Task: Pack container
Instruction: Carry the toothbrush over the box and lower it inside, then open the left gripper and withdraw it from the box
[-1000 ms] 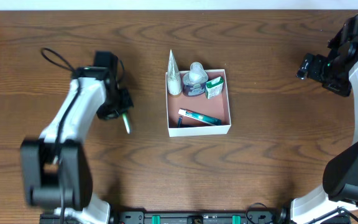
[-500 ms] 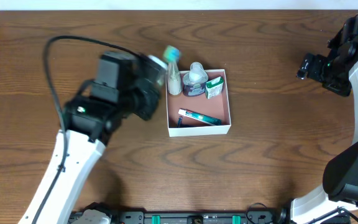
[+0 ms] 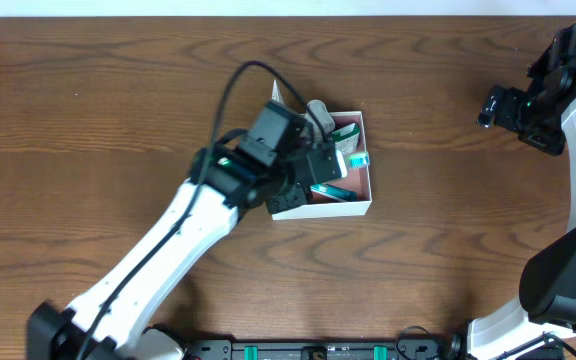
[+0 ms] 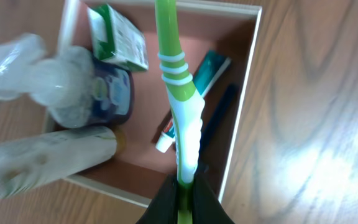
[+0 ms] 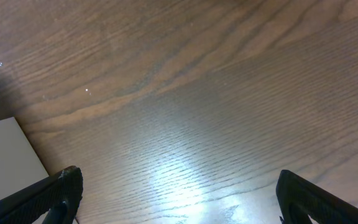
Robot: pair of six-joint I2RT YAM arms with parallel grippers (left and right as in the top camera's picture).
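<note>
The left pincer (image 4: 184, 186) is clamped tight on the end of a toothbrush (image 4: 182, 112), a slim moulded plastic handle in lime green and white with ribbed rings, jutting straight out ahead of the fingers over the container (image 4: 244, 106). The container lies directly under and ahead of this pincer: square and shallow, with thin matt white cardboard walls and a flat reddish-brown floor. Inside it, just beside the toothbrush, lies a flattened teal toothpaste tube (image 4: 207, 71) with a white cap, and next to that a narrow dark blue stick (image 4: 219, 115) I cannot name. Off to the other side of the pincer's line are a small green-and-white printed carton (image 4: 118, 37), a round bottle (image 4: 104, 93) with a dark blue label and a cloudy clear pump top, and a pale, crinkly tapered tube (image 4: 42, 155) lying across the container's wall.

The right pincer (image 5: 179, 193) hangs well apart from all this, its black fingers spread wide with nothing between them.

The counter (image 3: 118, 80) is dark brown wood with wavy grain, glossy enough to throw back lamp glare
</note>
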